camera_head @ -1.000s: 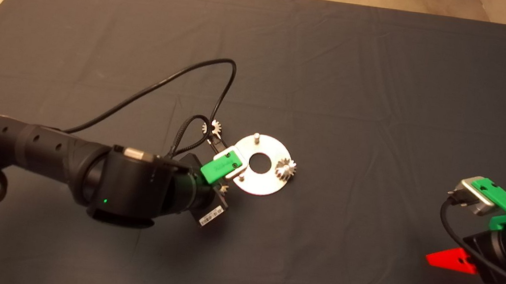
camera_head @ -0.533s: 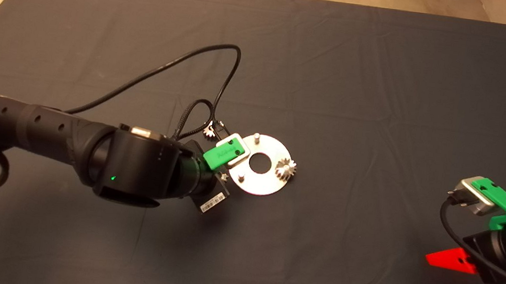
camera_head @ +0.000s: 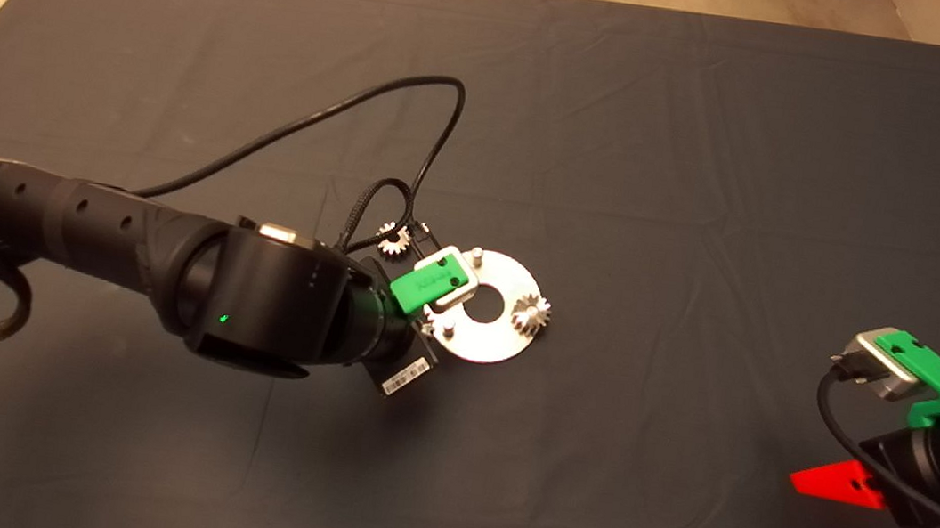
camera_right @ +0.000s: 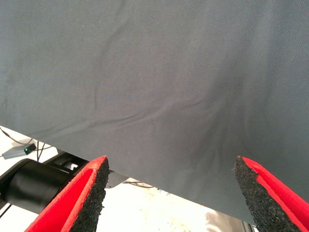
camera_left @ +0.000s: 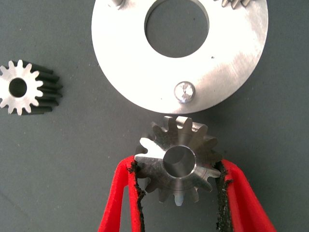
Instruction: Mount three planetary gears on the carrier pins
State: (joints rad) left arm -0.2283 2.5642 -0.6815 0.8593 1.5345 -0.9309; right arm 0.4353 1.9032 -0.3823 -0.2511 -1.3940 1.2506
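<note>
Step in hand: second of three gears being brought to its pin; judged roughly one-third done.

Left gripper (camera_left: 179,193): at work over the middle of the mat (camera_head: 717,151), at the disc's edge nearest the left arm. Its red fingers (camera_left: 120,198) are clamped on a planetary gear (camera_left: 178,162), one pad on each flank of the teeth, bore facing the wrist camera.

Held gear: just outside the rim of the carrier disc (camera_left: 231,77), beside the nearest carrier pin (camera_left: 185,92) but not over it. Bore and pin are not yet aligned; height above the disc cannot be told.

Carrier disc: flat on the mat near its centre. In the head view one gear (camera_head: 531,313) already sits at the disc's rim on the side toward the right arm, apparently on its pin. A bare pin (camera_head: 477,255) stands at the rim toward the mat's far edge.

Spare gear (camera_left: 20,87): lying on the mat apart from the disc, on the far-left side of it; untouched.

Right gripper (camera_right: 169,193): parked at the mat's right edge, fingers part open, holding nothing.

Next move, as judged: shift the held gear inward until its bore centres over the nearest pin, keep it level, lower it, then release.

Risk, as judged: a small offset would land the gear face on the pin tip or tilt it.
</note>
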